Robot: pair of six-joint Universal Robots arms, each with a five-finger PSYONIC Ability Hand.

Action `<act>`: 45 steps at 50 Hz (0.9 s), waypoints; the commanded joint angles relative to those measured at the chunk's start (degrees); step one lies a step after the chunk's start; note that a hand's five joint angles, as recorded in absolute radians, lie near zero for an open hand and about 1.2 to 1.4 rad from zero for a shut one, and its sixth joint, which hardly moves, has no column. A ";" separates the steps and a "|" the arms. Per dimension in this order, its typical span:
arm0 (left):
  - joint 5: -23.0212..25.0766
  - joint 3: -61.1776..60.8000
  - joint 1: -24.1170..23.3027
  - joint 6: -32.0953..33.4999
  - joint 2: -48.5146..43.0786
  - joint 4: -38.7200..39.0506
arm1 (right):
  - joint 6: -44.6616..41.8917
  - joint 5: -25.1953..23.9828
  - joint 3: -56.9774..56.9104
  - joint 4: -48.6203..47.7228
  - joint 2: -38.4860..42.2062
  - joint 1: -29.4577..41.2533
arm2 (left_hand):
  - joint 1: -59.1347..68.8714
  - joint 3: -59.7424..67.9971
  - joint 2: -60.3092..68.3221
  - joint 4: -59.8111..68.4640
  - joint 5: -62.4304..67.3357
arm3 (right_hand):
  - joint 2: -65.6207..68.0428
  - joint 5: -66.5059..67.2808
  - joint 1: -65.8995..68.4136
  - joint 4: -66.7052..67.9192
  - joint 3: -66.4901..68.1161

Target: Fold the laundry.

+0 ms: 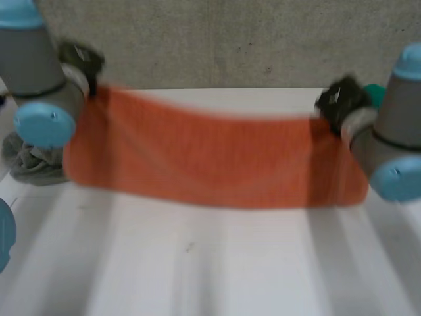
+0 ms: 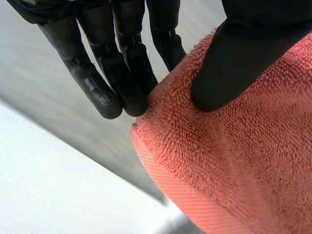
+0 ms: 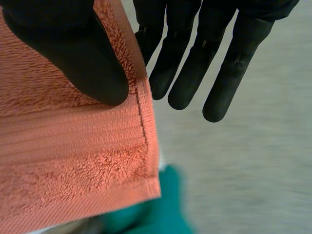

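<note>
An orange towel [image 1: 210, 155] hangs stretched between my two hands above the white table [image 1: 210, 263]. My left hand [image 1: 82, 62] holds its far left corner; in the left wrist view the thumb [image 2: 234, 63] presses the towel [image 2: 234, 165] against the fingers [image 2: 122, 73] near that corner. My right hand [image 1: 342, 99] holds the far right corner. There the thumb [image 3: 83, 53] pinches the towel [image 3: 63, 165] against a finger behind its hemmed edge, while the other fingers [image 3: 204, 63] stick out straight past the edge.
A crumpled grey cloth [image 1: 29, 161] lies on the table at the left, beside the left arm. A green cloth [image 1: 375, 93] sits at the back right; in the right wrist view the green cloth [image 3: 151, 214] lies below the towel's corner. A grey wall [image 1: 230, 39] runs behind the table.
</note>
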 commanded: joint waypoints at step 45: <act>12.56 -62.12 6.14 12.74 25.69 6.52 | 14.22 -2.33 21.15 4.47 -5.58 -7.57 | 13.48 11.59 11.35 11.36 13.45 | 12.27 12.70 14.77 11.50 11.92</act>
